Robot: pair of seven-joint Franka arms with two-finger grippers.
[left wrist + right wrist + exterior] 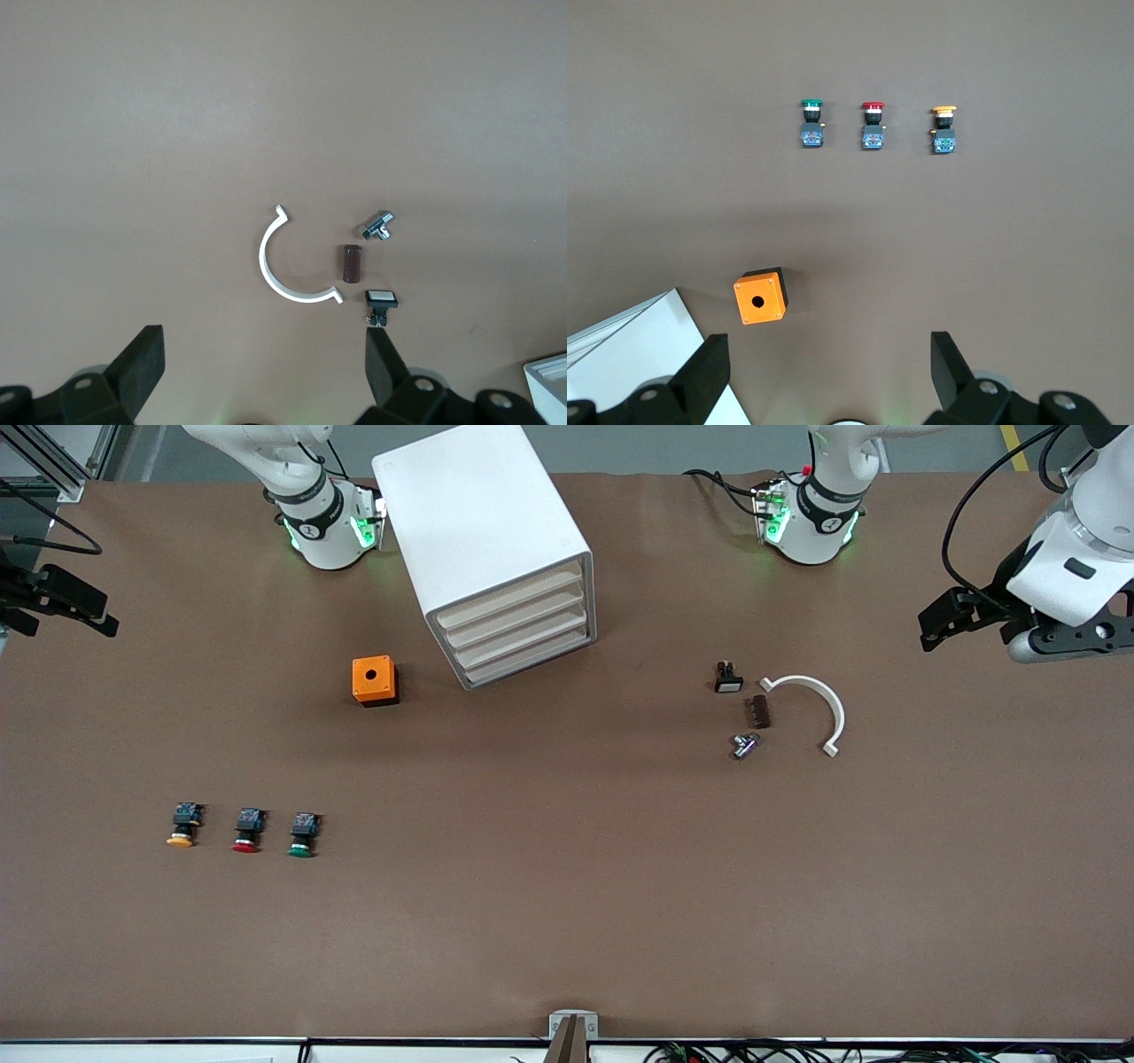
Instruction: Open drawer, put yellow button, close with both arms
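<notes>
You are at the start: all four drawers of the cabinet (pixel 496 549) are shut, and nothing is held. The left pincer (pixel 261 372) hangs wide open and empty over the bare counter (pixel 567 886) at the left arm's end, near the white arc (pixel 811 708). The right pincer (pixel 824 372) is just as wide open and empty, over the counter at the right arm's end, with the orange cube (pixel 760 298) and a corner of the cabinet below it.

The yellow button (pixel 182 825) lies on its side near the front camera, toward the right arm's end. It is the end one of a row of three, with the red button (pixel 248 831) just beside it and the green button (pixel 303 835) next along.

Watch these points:

- The buttons sit close together. A wide approach could knock the red one or pick it by mistake.
- The yellow button is tiny and its cap is round, so it may roll or slip out of a loose pinch.
- The drawer (pixel 523 657) fronts are stacked tight, so your fingers may catch two at once.
- The cabinet stands skewed and looks unfixed; a pull off its axis would likely drag it instead of opening the drawer.
</notes>
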